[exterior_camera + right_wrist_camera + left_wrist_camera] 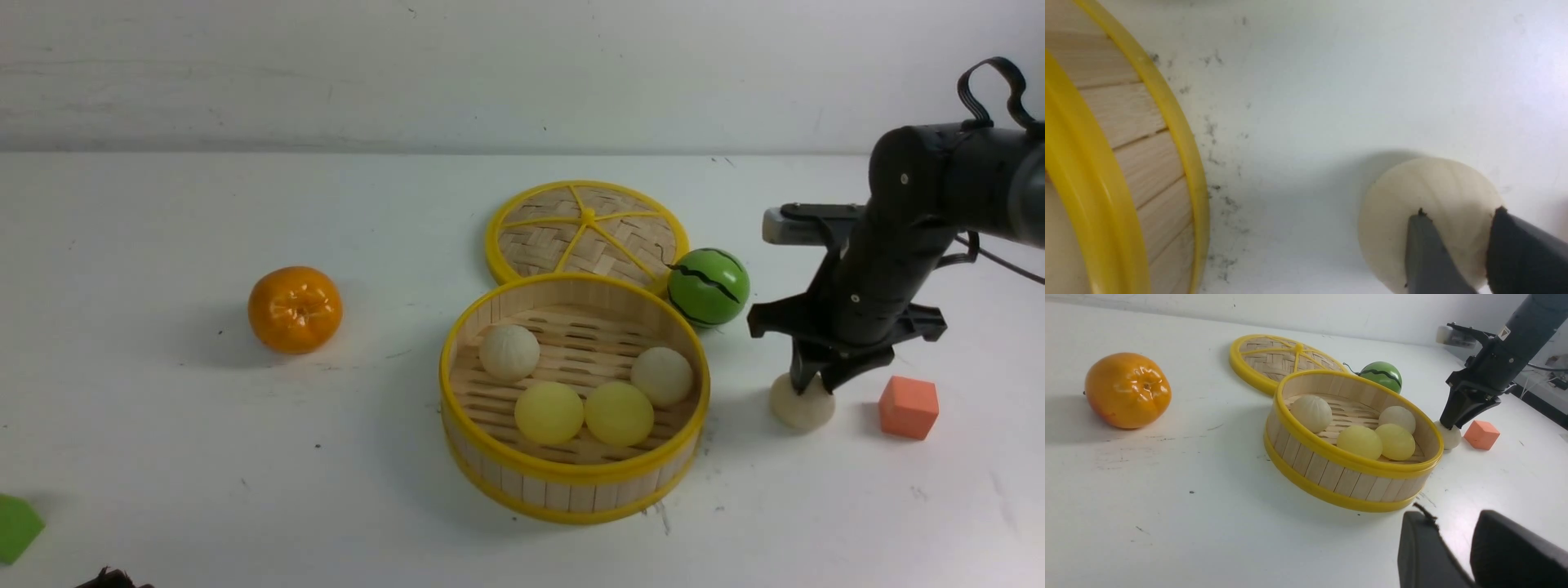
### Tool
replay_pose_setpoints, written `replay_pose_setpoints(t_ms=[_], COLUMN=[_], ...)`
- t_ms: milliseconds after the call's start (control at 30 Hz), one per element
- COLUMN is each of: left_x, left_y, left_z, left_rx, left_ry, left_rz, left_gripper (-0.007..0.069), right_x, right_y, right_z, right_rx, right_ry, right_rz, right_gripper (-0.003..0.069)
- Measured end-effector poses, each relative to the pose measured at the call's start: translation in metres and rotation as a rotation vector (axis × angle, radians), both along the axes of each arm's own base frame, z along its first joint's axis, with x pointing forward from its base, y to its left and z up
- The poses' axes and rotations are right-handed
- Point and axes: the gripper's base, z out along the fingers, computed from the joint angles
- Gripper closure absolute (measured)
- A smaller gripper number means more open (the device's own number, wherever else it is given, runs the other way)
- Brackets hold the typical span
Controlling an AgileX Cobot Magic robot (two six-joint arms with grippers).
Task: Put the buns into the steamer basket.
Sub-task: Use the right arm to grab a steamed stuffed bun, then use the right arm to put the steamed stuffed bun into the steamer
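Note:
The steamer basket (571, 475) stands mid-table and holds two cream buns (509, 352) (662, 376) and two pale yellow buns (549, 412) (619, 412). A third cream bun (800, 410) rests on the table to the basket's right. My right gripper (808, 385) points down on it. In the right wrist view its fingers (1429, 253) press on that bun (1425, 183), which fills the gap between them. My left gripper (1453, 516) is held well above the table in front of the basket (1347, 486), open with nothing between its fingers.
The woven lid (586, 231) lies behind the basket, with a green striped ball (708, 287) beside it. An orange cube (908, 407) sits just right of the gripped bun. An orange fruit (295, 309) is at the left, and a green block (15, 527) lies by the front left edge.

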Motion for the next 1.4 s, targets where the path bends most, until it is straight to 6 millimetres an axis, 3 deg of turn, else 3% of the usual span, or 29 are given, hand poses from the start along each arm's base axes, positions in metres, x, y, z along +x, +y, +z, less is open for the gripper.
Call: replay_pose_setpoints(t_ms=[400, 600, 700, 800, 867, 933, 1033, 1267, 1400], left_x=[0.000, 0.000, 0.000, 0.000, 0.000, 0.000, 0.000, 0.000, 0.000], left_y=[0.000, 0.000, 0.000, 0.000, 0.000, 0.000, 0.000, 0.000, 0.000], left_z=[0.000, 0.000, 0.000, 0.000, 0.000, 0.000, 0.000, 0.000, 0.000], left_rx=[0.000, 0.000, 0.000, 0.000, 0.000, 0.000, 0.000, 0.000, 0.000], left_ry=[0.000, 0.000, 0.000, 0.000, 0.000, 0.000, 0.000, 0.000, 0.000], left_rz=[0.000, 0.000, 0.000, 0.000, 0.000, 0.000, 0.000, 0.000, 0.000], left_gripper=[0.0442, 0.0438, 0.0433, 0.0428, 0.0426, 0.0425, 0.0424, 0.0424, 0.0424], right_x=[-0.002, -0.010, -0.017, -0.021, -0.021, -0.018, -0.007, 0.008, 0.011], right_y=[0.004, 0.008, 0.034, 0.072, 0.092, 0.113, 0.133, 0.143, 0.142], right_z=[0.002, 0.035, 0.079, 0.104, 0.109, 0.108, 0.089, 0.044, 0.033], right_rx=[0.031, 0.053, 0.137, 0.220, 0.257, 0.279, 0.285, 0.265, 0.239], right_ry=[0.011, -0.016, -0.102, -0.170, -0.188, -0.195, -0.168, -0.071, -0.051], right_rz=[0.068, 0.081, 0.144, 0.257, 0.303, 0.344, 0.370, 0.306, 0.292], right_gripper=[0.0655, 0.0659, 0.0659, 0.0655, 0.0654, 0.0654, 0.0650, 0.0604, 0.0470])
